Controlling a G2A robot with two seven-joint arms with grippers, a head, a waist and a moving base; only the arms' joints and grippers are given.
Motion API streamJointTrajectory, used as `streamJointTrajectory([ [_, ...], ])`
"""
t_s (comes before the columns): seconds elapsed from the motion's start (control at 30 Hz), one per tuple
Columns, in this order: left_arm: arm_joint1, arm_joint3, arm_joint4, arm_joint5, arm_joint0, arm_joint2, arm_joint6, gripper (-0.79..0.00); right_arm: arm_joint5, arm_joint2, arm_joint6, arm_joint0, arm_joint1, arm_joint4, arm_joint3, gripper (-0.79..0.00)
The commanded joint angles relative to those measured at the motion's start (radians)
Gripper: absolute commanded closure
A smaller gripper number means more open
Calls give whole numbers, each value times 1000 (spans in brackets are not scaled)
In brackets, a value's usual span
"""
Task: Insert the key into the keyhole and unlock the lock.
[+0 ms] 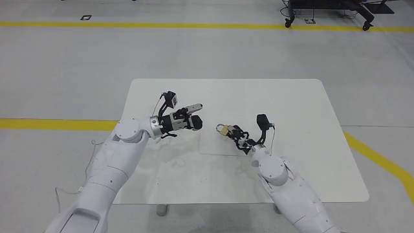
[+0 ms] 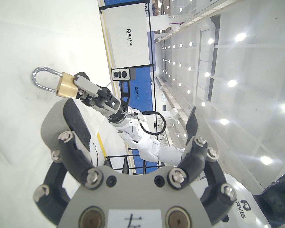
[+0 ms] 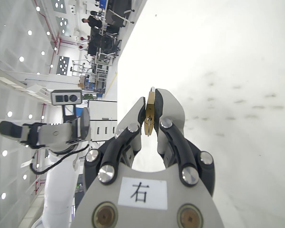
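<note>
1. Clamping the lock (image 3: 148,110): the right gripper (image 3: 151,98) is closed on the brass body, flat faces between its pads, and holds it down close to the bench (image 1: 291,103).
2. The keyhole (image 3: 149,120) end faces back toward the right wrist. Something small and silvery sits there; can't tell if it's a key stub or just the cylinder face.
3. The shackle (image 2: 39,78) points away from the right gripper, toward the left arm. It looks popped out of the body, so I'd judge the lock already opened.
4. Left gripper (image 2: 131,110): fingers wide apart, nothing between them. It hangs near the lock but not touching it, over the bench.
5. Step, my read: the lock is presented and already open. It's past key pickup and the turn.
6. The unlocking no longer needs the left gripper closed on the key's bow.
7. The left gripper sits on the shackle side.
</note>
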Motion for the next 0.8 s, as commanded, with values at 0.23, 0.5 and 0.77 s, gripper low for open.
streamJointTrajectory([
  [0.23, -1, 5, 5, 19, -6, 6, 8, -785, -6, 102, 17, -56, 17, 36, -81, -785],
  [0.5, 3, 2, 11, 4, -8, -1, 3, -785, -230, 279, 115, -173, 39, 222, -240, -785],
  [0.77, 14, -15, 61, -43, -4, -23, 33, -785, -377, 403, 68, -258, 49, 272, -338, -785],
])
